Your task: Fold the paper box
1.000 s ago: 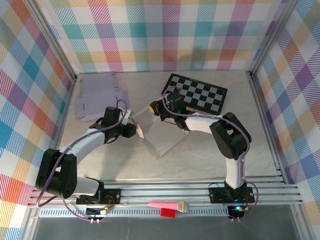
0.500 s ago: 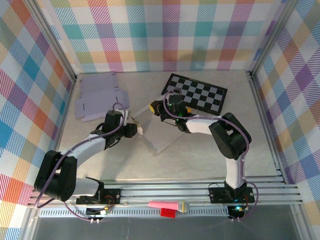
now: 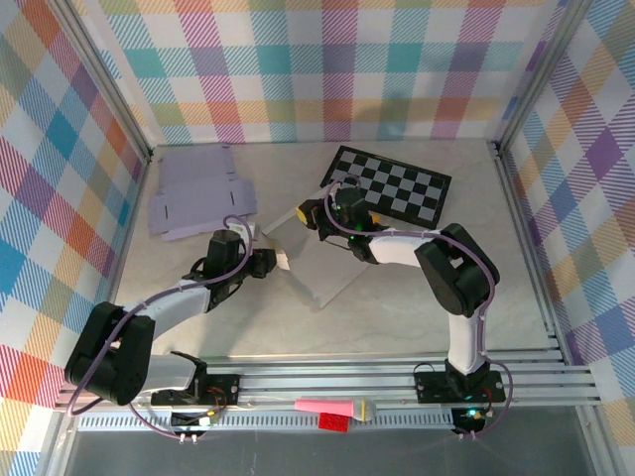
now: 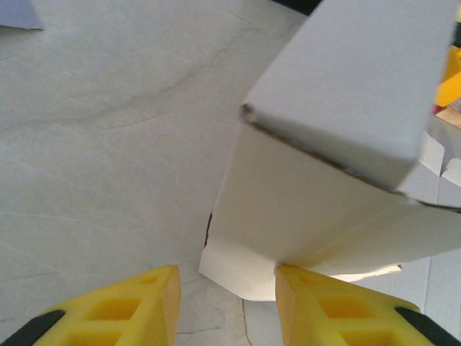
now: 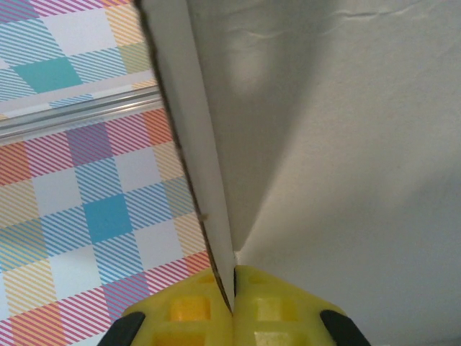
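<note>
As right jaws grip it, paper box (image 3: pixel 317 273)

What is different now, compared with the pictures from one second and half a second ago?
The left end effector opened its jaws wider beside the lower flap of the paper box, and its arm drew back slightly toward the near edge. Whether it held the flap before is unclear. The right end effector stays shut on the box's wall; the checkerboard and the flat cardboard sheets did not move.
</note>
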Available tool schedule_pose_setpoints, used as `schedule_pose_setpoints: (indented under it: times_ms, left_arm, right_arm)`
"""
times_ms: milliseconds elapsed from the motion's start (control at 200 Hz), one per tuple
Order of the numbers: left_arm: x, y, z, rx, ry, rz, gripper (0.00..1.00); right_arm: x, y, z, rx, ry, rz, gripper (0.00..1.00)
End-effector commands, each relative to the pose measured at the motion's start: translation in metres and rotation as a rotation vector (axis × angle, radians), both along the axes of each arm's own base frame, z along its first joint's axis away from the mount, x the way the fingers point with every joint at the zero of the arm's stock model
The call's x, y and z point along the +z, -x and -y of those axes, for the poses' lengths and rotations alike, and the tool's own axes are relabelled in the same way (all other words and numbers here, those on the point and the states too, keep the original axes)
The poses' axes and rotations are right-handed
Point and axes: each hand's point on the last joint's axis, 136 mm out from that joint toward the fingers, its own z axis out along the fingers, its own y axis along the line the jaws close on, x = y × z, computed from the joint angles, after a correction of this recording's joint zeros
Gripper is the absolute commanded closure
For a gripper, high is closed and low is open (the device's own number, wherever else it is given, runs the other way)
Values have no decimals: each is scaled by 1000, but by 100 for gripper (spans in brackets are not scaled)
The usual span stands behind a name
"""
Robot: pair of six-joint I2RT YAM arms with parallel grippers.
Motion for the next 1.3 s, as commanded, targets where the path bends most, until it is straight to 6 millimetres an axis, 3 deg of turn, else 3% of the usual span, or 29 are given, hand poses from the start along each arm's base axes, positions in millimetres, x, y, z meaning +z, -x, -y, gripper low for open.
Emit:
schedule_pose_setpoints:
  times_ms: [0,250,730,950,1040,1155,1295]
  left_arm:
    - [16,3,17,-73,6,90,61]
    - [19,7,14,-44,-13,96,61]
    - [13,35,7,-2,41,100,59]
    - [7,28,-1,3,-61,115,60]
    - [16,27,4,-16,-44,136,62]
    - [29,43,26,-140,44,116,64]
    - [15,73,31,-200,34,27,62]
  right_arm:
    - [22,7,-6,27,-43,18,100]
    - [27,8,-4,26,-45,25,100]
    - [31,23,1,48,-61,20,100]
    - [18,31,6,57,-42,-3,100]
    - [16,31,6,60,-35,-4,100]
    - [18,27,7,45,-37,0,100]
    - [22,23,5,51,-22,-1,100]
